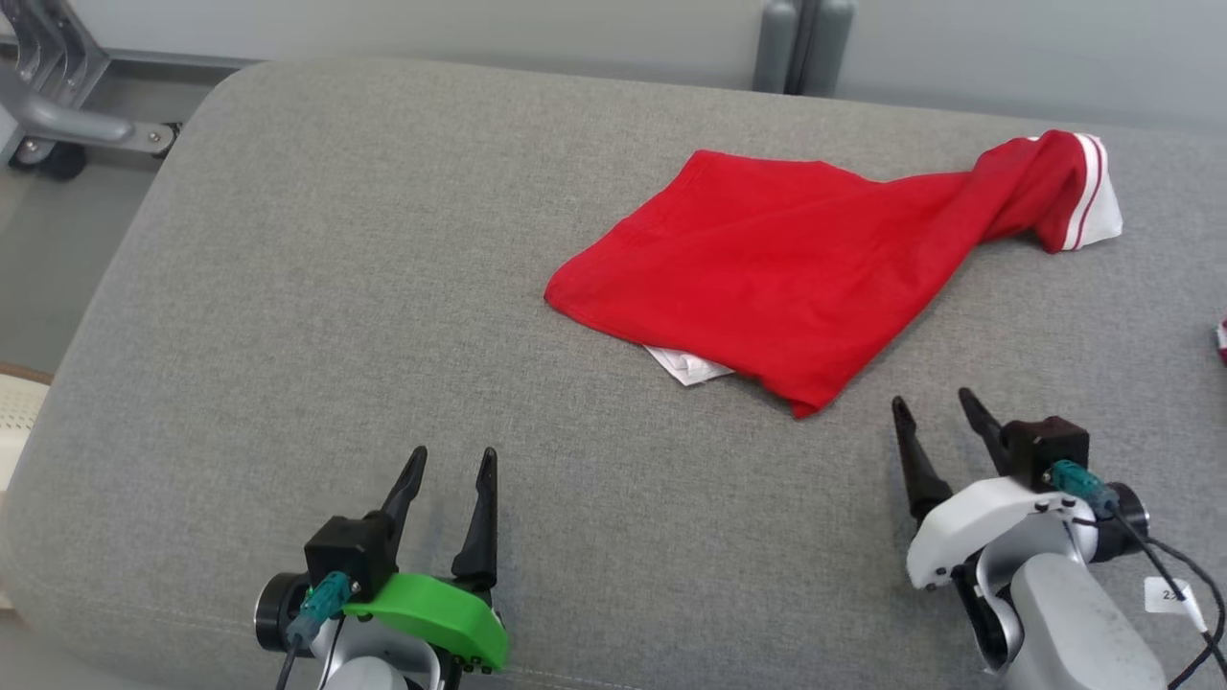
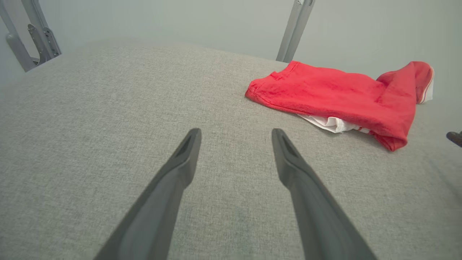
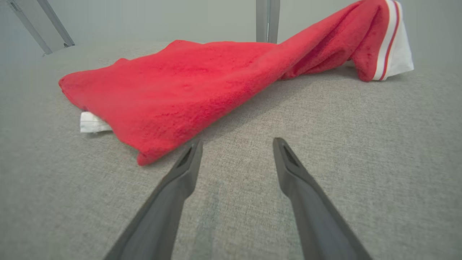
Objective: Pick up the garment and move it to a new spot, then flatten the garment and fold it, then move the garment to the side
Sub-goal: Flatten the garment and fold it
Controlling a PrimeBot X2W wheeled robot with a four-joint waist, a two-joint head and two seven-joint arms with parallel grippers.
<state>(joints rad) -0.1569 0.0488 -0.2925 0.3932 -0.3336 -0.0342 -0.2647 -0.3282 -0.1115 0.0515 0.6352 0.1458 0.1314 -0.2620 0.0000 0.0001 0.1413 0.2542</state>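
The garment [image 1: 786,278] is red with white trim and lies loosely folded on the grey padded surface [image 1: 383,316], right of centre. One end with white stripes [image 1: 1088,192] is bunched up at the far right, and a white scrap pokes out under its near edge. My right gripper [image 1: 932,401] stands open just in front of the garment's near corner, not touching it; in the right wrist view the garment [image 3: 187,94] lies just beyond the right gripper [image 3: 236,142]. My left gripper [image 1: 452,458] is open over bare surface at the lower left, with the garment [image 2: 335,97] off to its right.
A metal frame on castors [image 1: 57,105] stands off the surface's far left corner. A grey post [image 1: 800,43] rises behind the far edge. A small red and white object [image 1: 1221,340] shows at the right border. The left half of the surface is bare fabric.
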